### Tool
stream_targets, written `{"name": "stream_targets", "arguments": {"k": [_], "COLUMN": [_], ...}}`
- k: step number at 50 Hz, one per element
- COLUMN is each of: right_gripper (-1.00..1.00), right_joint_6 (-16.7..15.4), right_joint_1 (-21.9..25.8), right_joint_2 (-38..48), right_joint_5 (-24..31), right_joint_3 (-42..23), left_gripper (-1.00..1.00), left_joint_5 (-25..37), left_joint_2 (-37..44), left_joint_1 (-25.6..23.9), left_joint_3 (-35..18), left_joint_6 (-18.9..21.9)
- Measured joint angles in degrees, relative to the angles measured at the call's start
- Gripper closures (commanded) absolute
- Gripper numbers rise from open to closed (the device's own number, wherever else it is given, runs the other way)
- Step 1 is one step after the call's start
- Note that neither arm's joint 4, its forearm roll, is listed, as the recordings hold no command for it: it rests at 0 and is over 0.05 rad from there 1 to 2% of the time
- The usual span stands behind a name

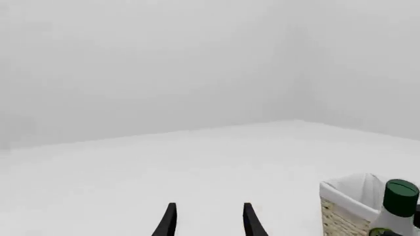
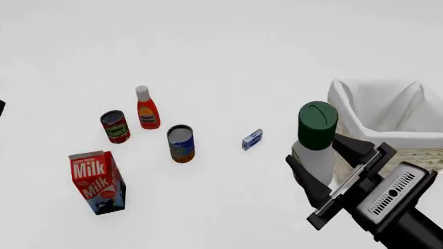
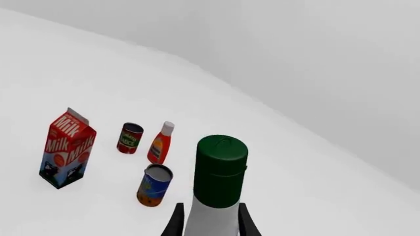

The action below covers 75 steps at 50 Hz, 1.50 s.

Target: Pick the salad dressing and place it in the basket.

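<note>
My right gripper (image 2: pixel 327 165) is shut on the white body of the salad dressing (image 2: pixel 317 136), a white bottle with a dark green cap. The bottle is upright, just left of the basket (image 2: pixel 377 106), with its cap above the cloth rim. In the right wrist view the bottle (image 3: pixel 220 172) stands between the gripper's (image 3: pixel 210 227) fingers. The left wrist view shows my left gripper (image 1: pixel 208 223) open and empty over bare table, with the basket (image 1: pixel 345 199) and the bottle's cap (image 1: pixel 400 196) off to one side. The label is hidden.
On the left half of the table stand a milk carton (image 2: pixel 97 181), a red can (image 2: pixel 115 126), a red bottle with a white cap (image 2: pixel 147 110) and a blue-and-orange can (image 2: pixel 180 143). A small blue box (image 2: pixel 252 139) lies mid-table.
</note>
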Motion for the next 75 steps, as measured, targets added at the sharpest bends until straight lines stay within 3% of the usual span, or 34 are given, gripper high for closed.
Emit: {"name": "stream_targets", "arguments": {"k": [14, 29, 56, 75], "right_gripper": [1.00, 1.00, 1.00, 1.00], "right_joint_6": [0.76, 2.57, 3.19, 6.50], "right_joint_1": [-2.81, -10.86, -27.09, -39.99], "right_joint_2": [-5.49, -7.65, 2.26, 15.64], "right_joint_5": [4.86, 8.00, 5.17, 1.62], "right_joint_3": [-3.10, -9.02, -18.05, -24.69], "left_gripper": [-1.00, -1.00, -1.00, -1.00], "left_joint_5": [-2.12, -7.25, -6.12, -5.13], "left_joint_2": [-12.64, -16.86, -17.98, -18.04], "left_joint_1": [13.47, 19.89, 19.98, 19.20], "left_joint_3": [18.35, 31.02, 35.29, 35.55], "left_joint_6": [-1.86, -2.06, -1.72, -1.27]}}
